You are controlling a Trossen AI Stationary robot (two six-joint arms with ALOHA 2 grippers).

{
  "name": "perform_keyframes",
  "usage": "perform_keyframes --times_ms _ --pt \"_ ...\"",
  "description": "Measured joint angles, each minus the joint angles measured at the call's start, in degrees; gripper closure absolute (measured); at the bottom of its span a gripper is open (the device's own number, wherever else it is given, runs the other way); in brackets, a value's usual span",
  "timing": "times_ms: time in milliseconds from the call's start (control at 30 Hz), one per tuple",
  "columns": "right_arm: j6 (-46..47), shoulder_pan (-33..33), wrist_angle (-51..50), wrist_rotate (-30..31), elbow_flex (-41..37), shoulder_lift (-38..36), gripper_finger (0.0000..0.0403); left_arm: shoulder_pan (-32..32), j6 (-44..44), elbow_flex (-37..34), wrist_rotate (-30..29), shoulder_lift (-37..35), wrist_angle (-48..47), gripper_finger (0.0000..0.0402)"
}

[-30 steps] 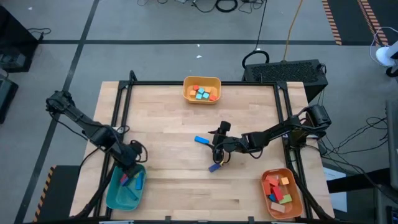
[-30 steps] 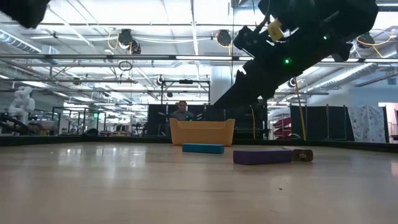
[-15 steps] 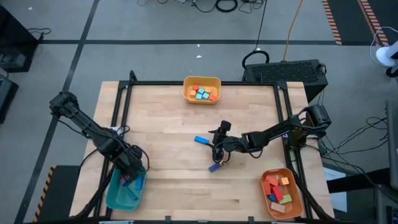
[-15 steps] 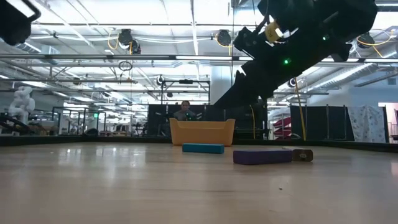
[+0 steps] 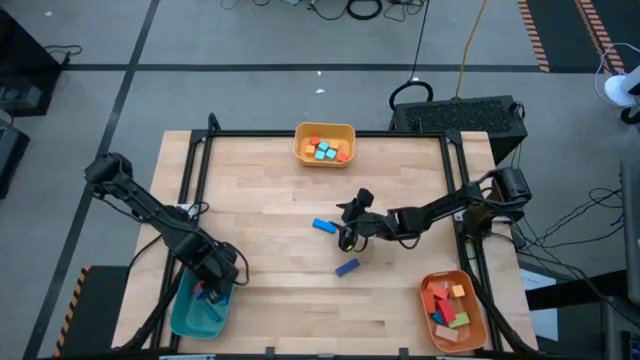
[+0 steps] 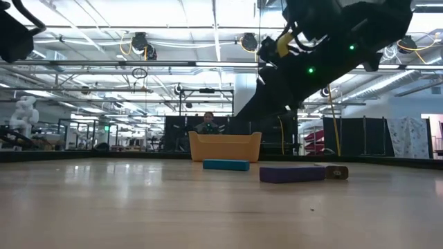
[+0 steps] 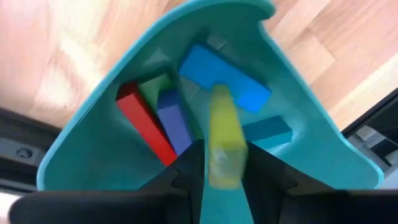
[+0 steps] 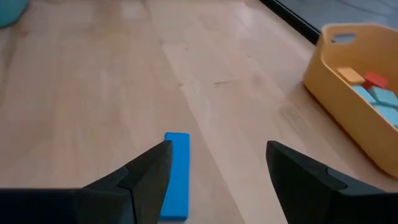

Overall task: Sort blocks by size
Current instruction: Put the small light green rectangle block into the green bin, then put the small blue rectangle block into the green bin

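Blocks lie sorted across three trays and the tabletop (image 5: 280,190). We see the left pincer (image 7: 221,171) above the teal tray (image 5: 190,312), with a yellow bar (image 7: 222,144) between its fingers; whether it grips or has let go, we cannot tell. Under it lie red, blue, green and teal bars. The right pincer (image 8: 214,163) hangs spread wide over the tabletop's middle, empty, just above a light blue bar (image 8: 176,175). A purple bar (image 5: 347,267) lies nearby on the wood. Small cubes sit in the yellow tray (image 5: 324,131); bricks fill the orange tray (image 5: 450,322).
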Motion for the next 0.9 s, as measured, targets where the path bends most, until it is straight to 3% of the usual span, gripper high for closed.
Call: perform_keyframes --times_ms 333,567,767,900 --pt "3.0 -1.83 3.66 -0.58 0.0 8.48 0.0156 0.0 0.18 -0.02 -0.3 1.03 0.18 0.0253" --pt "4.07 -2.49 8.55 -6.39 0.0 12.14 0.0156 0.01 -1.58 -0.02 0.87 1.01 2.11 0.0212" --pt "3.26 -2.48 9.49 -7.68 0.0 12.25 0.0156 0.04 -3.76 -0.02 7.09 0.77 4.1 0.0205" --pt "2.3 -2.38 10.37 -7.69 0.0 12.24 0.0156 0.04 -5.27 -0.02 7.63 0.56 3.91 0.0207"
